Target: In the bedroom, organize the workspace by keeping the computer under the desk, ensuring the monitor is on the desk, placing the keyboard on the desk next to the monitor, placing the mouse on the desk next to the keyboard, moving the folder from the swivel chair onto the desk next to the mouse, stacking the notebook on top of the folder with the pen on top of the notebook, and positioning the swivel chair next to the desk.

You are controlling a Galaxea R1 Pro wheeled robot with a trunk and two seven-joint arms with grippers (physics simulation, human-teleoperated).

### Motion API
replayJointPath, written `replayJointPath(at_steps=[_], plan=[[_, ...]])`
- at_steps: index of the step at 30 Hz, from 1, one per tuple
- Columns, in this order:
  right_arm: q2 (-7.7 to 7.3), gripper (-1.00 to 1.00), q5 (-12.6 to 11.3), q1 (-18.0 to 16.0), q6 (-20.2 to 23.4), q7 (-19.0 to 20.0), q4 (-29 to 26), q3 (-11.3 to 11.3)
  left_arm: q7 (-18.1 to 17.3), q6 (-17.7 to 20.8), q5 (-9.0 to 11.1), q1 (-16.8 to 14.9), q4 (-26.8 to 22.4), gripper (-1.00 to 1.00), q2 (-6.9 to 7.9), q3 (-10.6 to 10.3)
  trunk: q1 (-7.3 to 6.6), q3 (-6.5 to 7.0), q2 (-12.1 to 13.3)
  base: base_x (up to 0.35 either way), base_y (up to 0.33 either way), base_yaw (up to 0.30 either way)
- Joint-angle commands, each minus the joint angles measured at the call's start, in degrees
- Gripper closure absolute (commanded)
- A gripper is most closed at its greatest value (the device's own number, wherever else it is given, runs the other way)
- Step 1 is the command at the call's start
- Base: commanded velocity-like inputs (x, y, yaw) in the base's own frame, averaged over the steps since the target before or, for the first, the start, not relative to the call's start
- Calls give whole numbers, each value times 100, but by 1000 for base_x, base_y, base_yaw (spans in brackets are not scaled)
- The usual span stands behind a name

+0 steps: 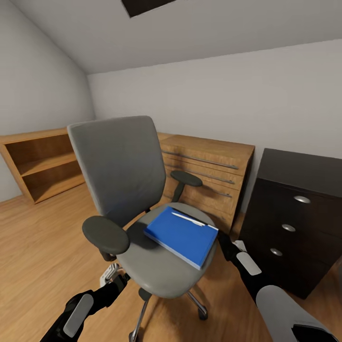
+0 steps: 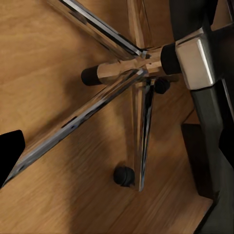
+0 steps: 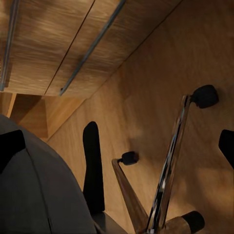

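The swivel chair (image 1: 137,209) stands on the wood floor (image 1: 42,247) close in front of the robot, its grey back turned toward the left wall and its seat toward the camera. The blue folder (image 1: 183,235) lies flat on the seat, toward the right edge, and a white pen (image 1: 189,219) rests on top of it near its far side. Behind the chair stand a light-wood drawer unit (image 1: 213,178) and an open light-wood shelf (image 1: 40,164); a black drawer cabinet (image 1: 292,223) stands at the right. Both arms hang low — the left gripper (image 1: 111,275) just under the seat's left front, the right gripper (image 1: 235,247) just beside the seat's right edge. The left wrist view looks down on the chrome star base (image 2: 131,83) and castors; the right wrist view shows dark fingertips (image 3: 10,146) set well apart, so that gripper is spread — whether the left one is spread I cannot tell.
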Motion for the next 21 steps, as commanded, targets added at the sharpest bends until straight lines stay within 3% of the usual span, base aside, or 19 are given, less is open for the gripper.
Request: replayJointPath(at_steps=[1,6,15,21], plan=[[2,-100,-34,-2,31,-1,-6,-26,-16,39,13,-2,-1,-100,-2,16,-1,-5,-2,26,11,1],[2,-100,-34,-2,29,-1,-6,-27,-12,40,-2,-3,-1,-100,-2,9,-1,-5,-2,34,6,1],[2,-100,-34,-2,20,-1,-15,-27,-26,47,-2,-3,-1,-100,1,5,-1,-5,-2,257,45,0],[2,-100,-32,-2,15,-1,-15,-27,-29,48,11,-3,-1,-100,3,8,-1,-5,-2,69,29,0]])
